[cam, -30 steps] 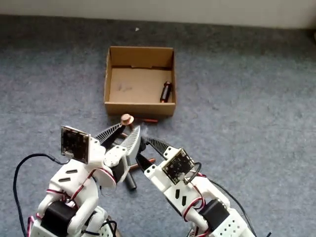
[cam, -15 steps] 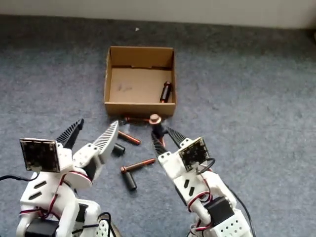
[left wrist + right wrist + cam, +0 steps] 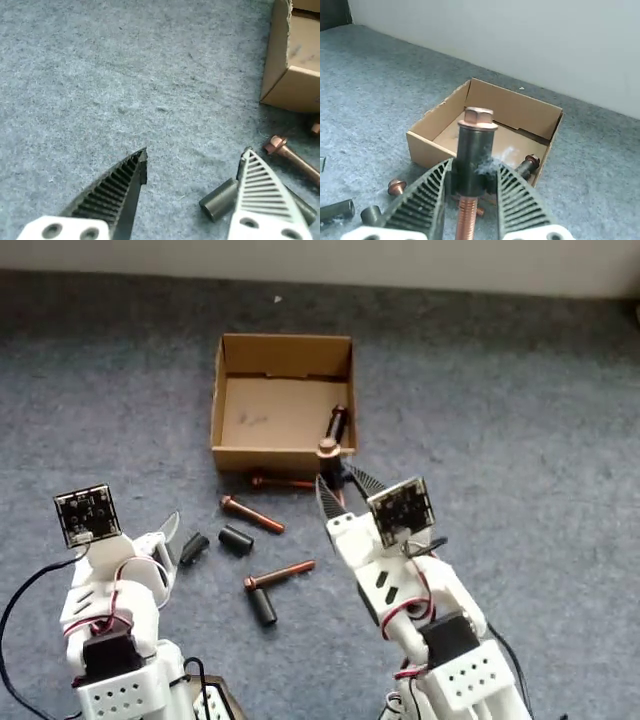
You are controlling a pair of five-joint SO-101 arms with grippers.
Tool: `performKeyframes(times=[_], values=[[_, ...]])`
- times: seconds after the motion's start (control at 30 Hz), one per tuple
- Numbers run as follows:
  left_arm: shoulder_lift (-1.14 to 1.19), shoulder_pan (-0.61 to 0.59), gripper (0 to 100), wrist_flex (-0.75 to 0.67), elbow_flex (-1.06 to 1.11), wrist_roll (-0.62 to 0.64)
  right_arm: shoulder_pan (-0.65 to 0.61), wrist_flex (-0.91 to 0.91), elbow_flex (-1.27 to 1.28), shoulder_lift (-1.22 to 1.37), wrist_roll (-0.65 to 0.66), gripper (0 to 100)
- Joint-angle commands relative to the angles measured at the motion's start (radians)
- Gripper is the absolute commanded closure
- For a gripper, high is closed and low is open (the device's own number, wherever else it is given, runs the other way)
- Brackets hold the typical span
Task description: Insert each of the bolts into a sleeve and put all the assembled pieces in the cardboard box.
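Open-topped brown cardboard box (image 3: 283,458) upright at far centre. Inside, against its right wall, a black sleeve with copper bolt inserted (image 3: 336,426), lying flat. Second sleeved bolt (image 3: 472,142) upright, hex head up, clamped in the right gripper (image 3: 474,165) at the box's near right corner. Nearer, loose and flat: first copper bolt (image 3: 282,481) along the near wall, second copper bolt (image 3: 252,514), third copper bolt (image 3: 280,574). Among them, left black sleeve (image 3: 193,547), middle black sleeve (image 3: 236,539), nearest black sleeve (image 3: 263,607).

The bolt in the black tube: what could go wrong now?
The right gripper grips the sleeve by the front wall of the cardboard box; let go there, it might land outside. If it tips, the bolt could slide out of the sleeve.
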Motion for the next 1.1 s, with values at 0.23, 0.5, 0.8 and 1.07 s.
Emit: performKeyframes(times=[0.23, 0.5, 0.8, 1.07], values=[[-0.007, -0.013, 70, -0.058, 0.018, -0.023, 0.015, -0.225, -0.615, 0.875, 0.011, 99.3], [-0.007, -0.015, 70, -0.058, 0.016, -0.023, 0.073, -0.229, -0.938, 1.303, 0.011, 98.8], [-0.007, -0.015, 70, -0.058, 0.012, -0.021, 0.084, -0.03, -1.072, 1.388, 0.011, 88.5], [-0.007, -0.074, 70, -0.064, -0.001, -0.006, 0.076, 0.407, -1.302, 1.383, 0.009, 86.5]])
